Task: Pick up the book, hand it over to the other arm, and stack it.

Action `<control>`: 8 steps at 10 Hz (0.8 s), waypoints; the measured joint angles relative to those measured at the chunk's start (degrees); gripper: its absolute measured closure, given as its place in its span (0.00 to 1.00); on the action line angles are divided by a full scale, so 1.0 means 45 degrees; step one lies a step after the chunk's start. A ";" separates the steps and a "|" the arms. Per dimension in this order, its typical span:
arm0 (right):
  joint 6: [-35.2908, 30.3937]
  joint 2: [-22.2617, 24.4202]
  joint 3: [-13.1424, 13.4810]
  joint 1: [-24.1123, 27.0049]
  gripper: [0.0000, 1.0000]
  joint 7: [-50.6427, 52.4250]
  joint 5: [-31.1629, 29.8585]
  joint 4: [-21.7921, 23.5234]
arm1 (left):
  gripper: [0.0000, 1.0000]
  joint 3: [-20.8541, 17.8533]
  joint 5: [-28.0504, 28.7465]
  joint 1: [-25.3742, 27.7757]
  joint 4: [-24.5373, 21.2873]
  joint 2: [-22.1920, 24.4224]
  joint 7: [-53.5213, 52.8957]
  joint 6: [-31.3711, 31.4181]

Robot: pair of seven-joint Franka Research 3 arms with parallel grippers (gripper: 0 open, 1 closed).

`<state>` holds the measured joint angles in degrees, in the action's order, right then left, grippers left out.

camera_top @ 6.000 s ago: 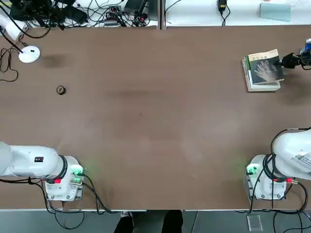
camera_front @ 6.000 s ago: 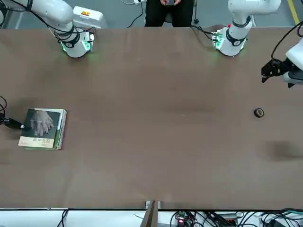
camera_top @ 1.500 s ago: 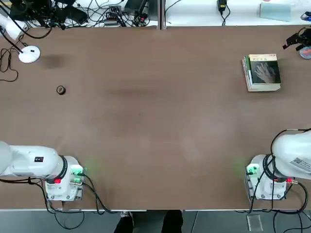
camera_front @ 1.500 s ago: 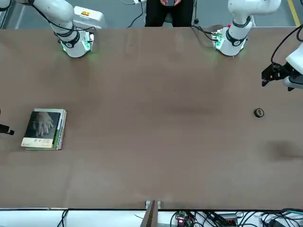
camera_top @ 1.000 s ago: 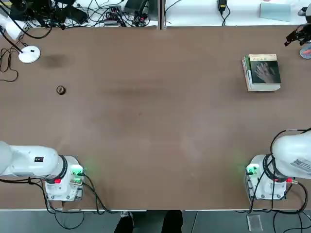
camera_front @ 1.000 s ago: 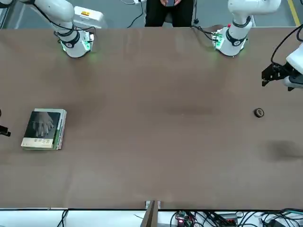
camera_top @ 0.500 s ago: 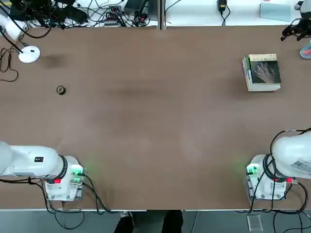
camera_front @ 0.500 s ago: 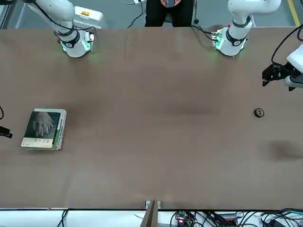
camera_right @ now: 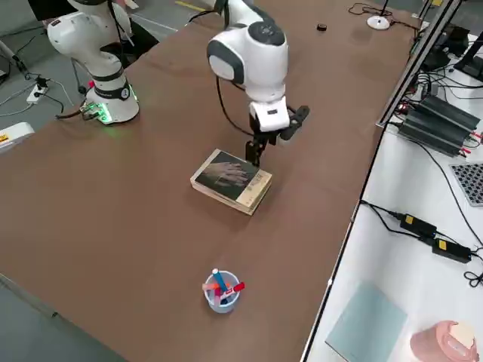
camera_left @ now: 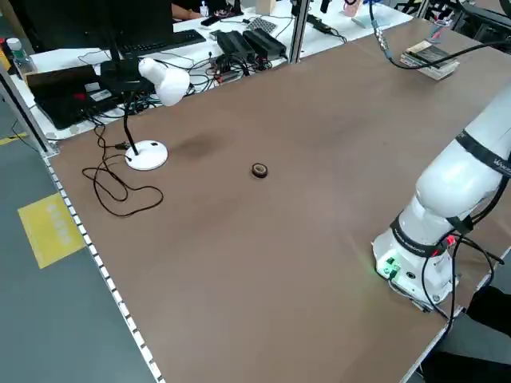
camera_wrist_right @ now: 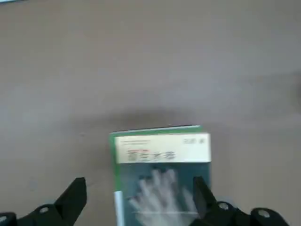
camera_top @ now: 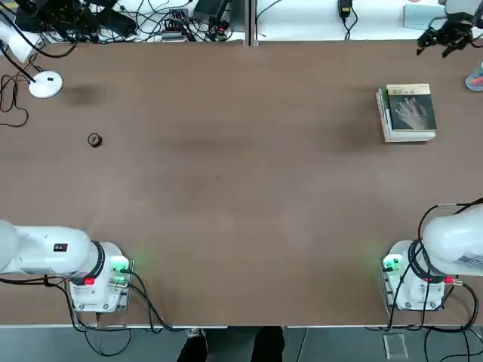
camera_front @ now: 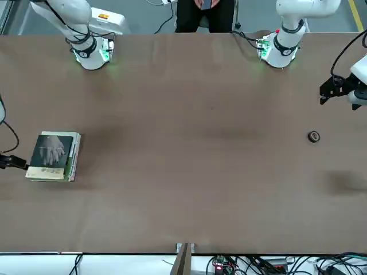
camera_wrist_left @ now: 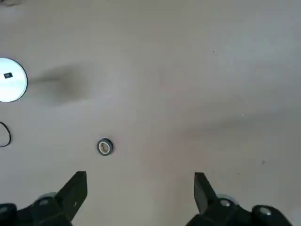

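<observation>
The book [camera_top: 412,109], dark-covered with a pale hand and a tan strip, lies flat on top of the green-and-white book [camera_top: 385,115] at the table's far right. My right gripper [camera_top: 441,39] hovers open above the table's far edge, just beyond the stack, touching nothing. Its wrist view looks down on the book [camera_wrist_right: 162,174] between the spread fingers. From the right side, the right gripper [camera_right: 273,137] hangs clear of the book [camera_right: 230,176]. Out at the far left, my left gripper [camera_front: 331,90] is raised, and the left wrist view shows it [camera_wrist_left: 140,178] open and empty.
A small tape roll [camera_top: 94,139] and a white desk lamp [camera_top: 45,84] are at the far left. A cup of pens [camera_right: 220,290] stands near the right edge beside the books. Cables run along the far edge. A person [camera_front: 200,11] stands behind the arm bases.
The right gripper, which was at the book's edge six seconds ago, has let go and drawn off toward the far edge. The book stays on the stack. The left arm barely moved.
</observation>
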<state>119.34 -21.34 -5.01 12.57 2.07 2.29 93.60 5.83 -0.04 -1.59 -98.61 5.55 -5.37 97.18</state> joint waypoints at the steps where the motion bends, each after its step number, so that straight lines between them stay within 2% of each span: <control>1: -0.0296 0.0231 -0.0007 -0.0306 0.00 -0.0641 -0.0007 -0.0007 | 0.00 0.0009 0.0000 -0.0002 0.0016 0.0023 0.0000 0.0000; 5: -0.1838 0.1418 -0.0009 -0.1525 0.00 -0.2865 -0.0109 -0.0023 | 0.00 0.0022 0.0000 -0.0004 0.0029 0.0039 0.0000 -0.0001; 8: -0.2916 0.2359 -0.0005 -0.1897 0.00 -0.3333 -0.0168 -0.0023 | 0.00 0.0021 0.0000 -0.0004 0.0031 0.0039 0.0000 -0.0001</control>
<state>106.21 -10.72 -5.03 4.03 -12.93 1.54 93.50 5.93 -0.04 -1.61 -98.47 5.72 -5.37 97.17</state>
